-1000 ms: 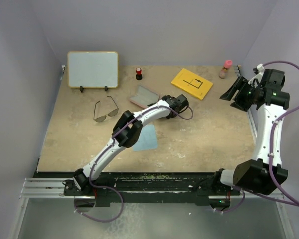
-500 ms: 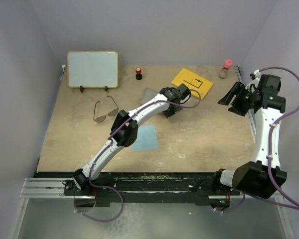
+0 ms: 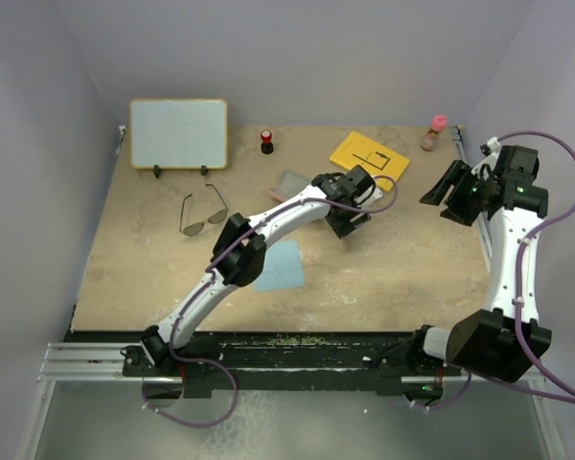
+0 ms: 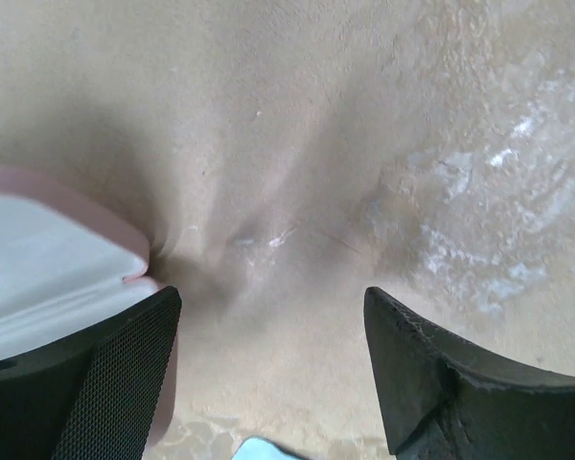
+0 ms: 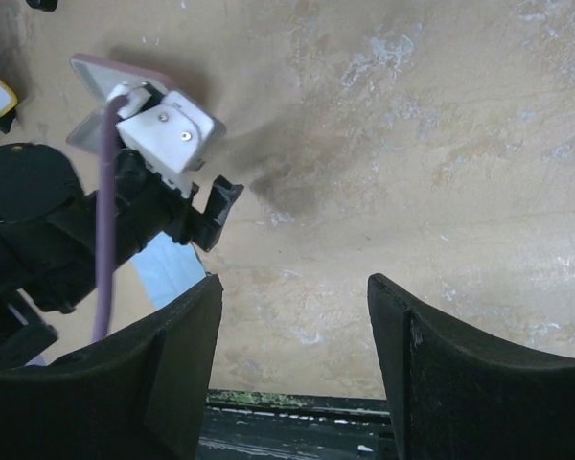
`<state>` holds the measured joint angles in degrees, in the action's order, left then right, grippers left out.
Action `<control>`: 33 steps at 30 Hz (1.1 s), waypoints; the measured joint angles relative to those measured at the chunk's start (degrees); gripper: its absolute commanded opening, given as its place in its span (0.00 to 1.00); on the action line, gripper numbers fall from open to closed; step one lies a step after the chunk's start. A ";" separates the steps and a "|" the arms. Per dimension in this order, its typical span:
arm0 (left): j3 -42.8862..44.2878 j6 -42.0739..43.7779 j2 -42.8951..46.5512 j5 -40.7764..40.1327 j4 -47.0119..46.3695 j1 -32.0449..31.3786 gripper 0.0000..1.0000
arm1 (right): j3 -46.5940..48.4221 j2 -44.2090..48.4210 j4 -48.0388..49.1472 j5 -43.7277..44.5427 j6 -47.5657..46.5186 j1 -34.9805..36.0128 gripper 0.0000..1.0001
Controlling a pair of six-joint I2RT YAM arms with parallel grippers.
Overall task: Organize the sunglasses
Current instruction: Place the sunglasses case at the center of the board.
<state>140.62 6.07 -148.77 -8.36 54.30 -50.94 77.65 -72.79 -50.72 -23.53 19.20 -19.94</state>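
Observation:
The sunglasses (image 3: 203,213), thin black wire with tinted lenses, lie on the table's left side, far from both grippers. The pink case (image 3: 292,182) lies with its grey inside showing, just left of my left arm's wrist. In the left wrist view the case (image 4: 48,254) is at the left edge, beside the left finger. My left gripper (image 3: 348,226) (image 4: 268,307) is open over bare table, nothing between its fingers. My right gripper (image 3: 445,195) (image 5: 292,287) hangs open and empty above the table's right side. The case (image 5: 101,75) also shows in the right wrist view.
A light blue cloth (image 3: 280,265) lies under the left forearm. Along the back stand a whiteboard (image 3: 178,133), a red-topped stamp (image 3: 266,142), a yellow notebook (image 3: 369,159) and a pink-capped bottle (image 3: 434,132). Purple walls close in three sides.
The left gripper opened, let go of the pink case and moved right, away from it. The case ended slightly further right. The right arm shifted a little at first, then held still.

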 measured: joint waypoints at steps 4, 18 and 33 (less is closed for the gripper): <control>-1.44 -0.44 3.54 2.56 0.37 1.66 0.71 | -1.22 0.07 0.15 0.00 -0.24 0.00 0.67; -9.51 -1.01 17.68 14.82 -3.58 19.96 0.64 | -5.90 0.96 0.76 -1.88 -0.24 0.00 0.67; -15.74 -0.48 12.85 19.96 -2.69 17.92 0.42 | -5.77 2.78 0.15 -1.42 -0.44 0.00 0.67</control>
<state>124.88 5.58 -135.92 11.60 51.62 -33.01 71.88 -70.02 -50.57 -24.95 18.76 -19.94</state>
